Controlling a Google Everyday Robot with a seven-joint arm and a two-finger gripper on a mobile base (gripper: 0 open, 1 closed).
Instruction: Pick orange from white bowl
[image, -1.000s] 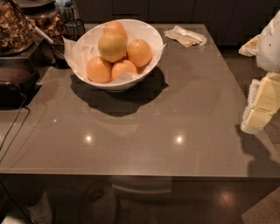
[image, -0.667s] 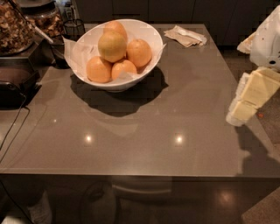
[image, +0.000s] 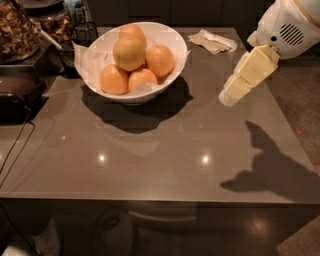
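The white bowl (image: 172, 42), lined with white paper, stands at the back left of the grey table. The orange (image: 129, 52), the largest and palest fruit with a yellowish-green tint, lies on top of several smaller, deeper orange fruits (image: 160, 60). My gripper (image: 231, 95) hangs in the air over the right side of the table, well to the right of the bowl and pointing down and left. It holds nothing.
A crumpled paper napkin (image: 212, 41) lies behind the gripper at the table's back edge. Dark appliances and a container of dried goods (image: 17, 35) crowd the left side, with a black cable (image: 15, 150) trailing down. My arm's shadow (image: 270, 170) falls on the table's right front.
My gripper has moved from the right edge leftward and upward over the table, closer to the bowl. The bowl and fruits have not moved.
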